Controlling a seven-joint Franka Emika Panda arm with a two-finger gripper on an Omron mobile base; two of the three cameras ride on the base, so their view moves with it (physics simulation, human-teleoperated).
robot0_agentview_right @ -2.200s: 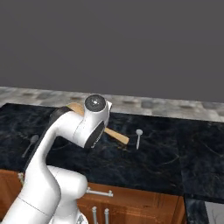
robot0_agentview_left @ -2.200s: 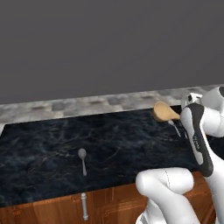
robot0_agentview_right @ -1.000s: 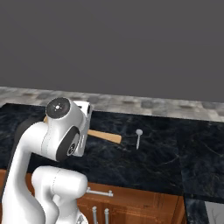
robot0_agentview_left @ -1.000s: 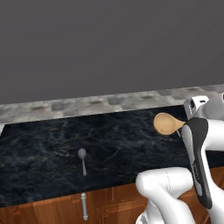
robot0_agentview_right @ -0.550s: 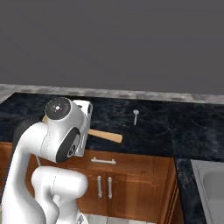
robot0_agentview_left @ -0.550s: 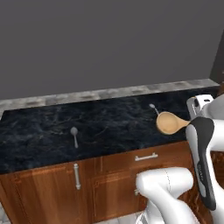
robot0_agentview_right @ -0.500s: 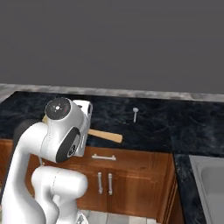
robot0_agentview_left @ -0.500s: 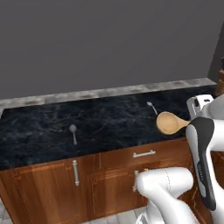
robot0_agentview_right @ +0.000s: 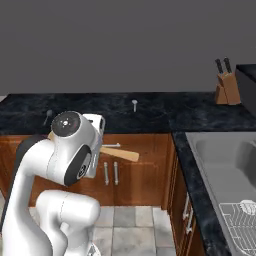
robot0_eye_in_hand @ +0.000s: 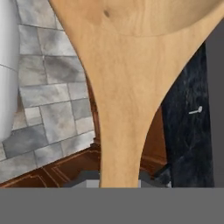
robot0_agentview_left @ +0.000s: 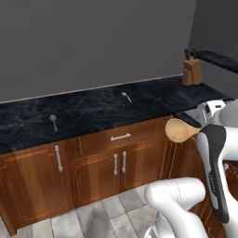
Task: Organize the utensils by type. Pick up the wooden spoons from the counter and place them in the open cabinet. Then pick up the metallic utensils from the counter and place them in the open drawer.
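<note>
Kitchen now seen from farther back: the base has pulled away from the worktop.
Hand grips wooden spoon, centre right of left base view; two metal spoons remain on the worktop; cabinet trip likely under way.

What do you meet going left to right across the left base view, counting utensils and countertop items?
Metal spoon on the counter, → second metal spoon farther back, → wooden spoon held up by the arm, → knife block at the back right.
</note>
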